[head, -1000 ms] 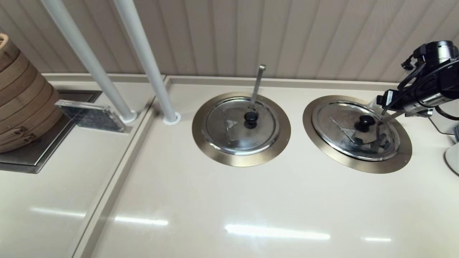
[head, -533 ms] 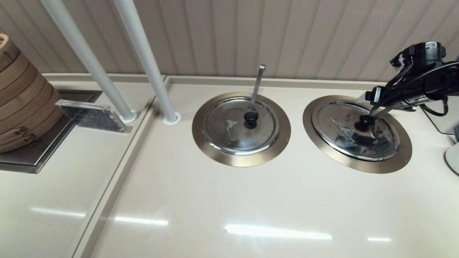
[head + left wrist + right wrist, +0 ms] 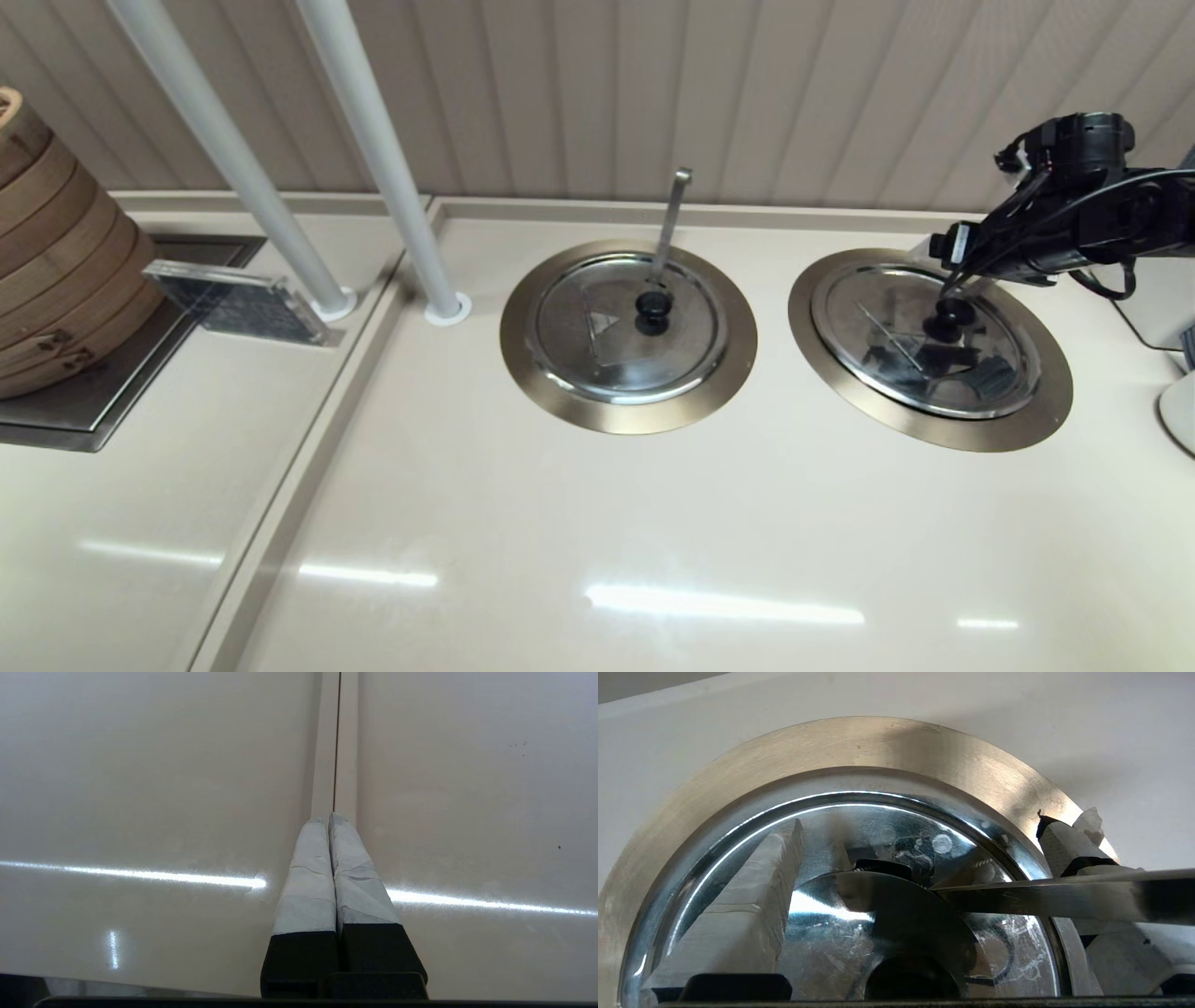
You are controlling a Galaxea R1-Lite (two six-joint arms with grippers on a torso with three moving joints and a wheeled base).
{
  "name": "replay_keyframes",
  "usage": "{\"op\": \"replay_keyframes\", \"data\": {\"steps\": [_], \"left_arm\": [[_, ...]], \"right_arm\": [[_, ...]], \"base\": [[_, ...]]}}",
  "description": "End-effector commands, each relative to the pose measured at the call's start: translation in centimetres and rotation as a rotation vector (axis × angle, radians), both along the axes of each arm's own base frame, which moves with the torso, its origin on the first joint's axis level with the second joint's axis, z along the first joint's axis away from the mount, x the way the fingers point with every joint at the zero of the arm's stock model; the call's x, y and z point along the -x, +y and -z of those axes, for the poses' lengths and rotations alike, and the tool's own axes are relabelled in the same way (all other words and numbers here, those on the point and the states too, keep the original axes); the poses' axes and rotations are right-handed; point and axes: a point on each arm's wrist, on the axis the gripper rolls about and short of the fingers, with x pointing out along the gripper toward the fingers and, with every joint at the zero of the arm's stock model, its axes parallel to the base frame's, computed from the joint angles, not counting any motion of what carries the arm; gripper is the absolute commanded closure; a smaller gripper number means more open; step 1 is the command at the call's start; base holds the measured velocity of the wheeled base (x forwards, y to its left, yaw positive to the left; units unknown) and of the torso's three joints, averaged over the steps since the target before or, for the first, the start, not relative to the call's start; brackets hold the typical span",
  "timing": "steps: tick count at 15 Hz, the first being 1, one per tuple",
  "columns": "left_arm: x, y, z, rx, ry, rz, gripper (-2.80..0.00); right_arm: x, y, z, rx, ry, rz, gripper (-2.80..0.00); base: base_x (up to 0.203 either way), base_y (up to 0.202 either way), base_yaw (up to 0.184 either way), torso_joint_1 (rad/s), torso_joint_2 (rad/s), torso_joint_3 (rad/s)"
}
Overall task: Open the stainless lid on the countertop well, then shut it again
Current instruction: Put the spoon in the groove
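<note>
The stainless lid (image 3: 896, 359) with its dark rim patch (image 3: 995, 379) lies flat in the right countertop well, ringed by a bronze-gold collar (image 3: 934, 431). My right gripper (image 3: 949, 291) hovers just above the lid's black knob (image 3: 946, 323), reaching in from the right. In the right wrist view the gripper (image 3: 920, 828) is open. Its taped fingers (image 3: 738, 914) stand on either side of the knob (image 3: 910, 980) without touching it, over the lid (image 3: 1017, 952) and collar (image 3: 878, 742). My left gripper (image 3: 328, 819) is shut and empty over a countertop seam, out of the head view.
A like lid (image 3: 616, 350) without a patch covers the middle well, with a steel ladle handle (image 3: 670, 219) rising from it. A flat steel strip (image 3: 1064, 896) crosses beside the knob. Two white poles (image 3: 383, 159), bamboo steamers (image 3: 56, 252) and an acrylic stand (image 3: 238, 303) are at left.
My right arm has swung left from the lid's right rim, and its open fingers now sit over the knob. The lid has not moved.
</note>
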Motion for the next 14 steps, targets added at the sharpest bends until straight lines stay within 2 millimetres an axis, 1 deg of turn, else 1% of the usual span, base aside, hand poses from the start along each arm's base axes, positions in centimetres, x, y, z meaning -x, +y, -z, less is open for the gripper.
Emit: {"op": "replay_keyframes", "data": {"steps": [1,8,11,14], "left_arm": [[0.0,0.0,0.0,0.000,0.000,0.000,0.00],[0.0,0.0,0.0,0.000,0.000,0.000,0.00],[0.0,0.0,0.0,0.000,0.000,0.000,0.00],[0.0,0.0,0.0,0.000,0.000,0.000,0.00]], "right_arm": [[-0.2,0.4,0.2,0.000,-0.003,-0.010,-2.80],[-2.0,2.7,1.8,-0.002,-0.023,-0.056,-2.80],[-1.9,2.8,1.4,0.005,-0.040,-0.049,-2.80],[-1.9,3.6,1.2,0.005,-0.049,-0.066,-2.80]], "base": [[0.000,0.000,0.000,0.000,0.00,0.000],[0.000,0.000,0.000,0.000,0.00,0.000],[0.000,0.000,0.000,0.000,0.00,0.000],[0.000,0.000,0.000,0.000,0.00,0.000]]}}
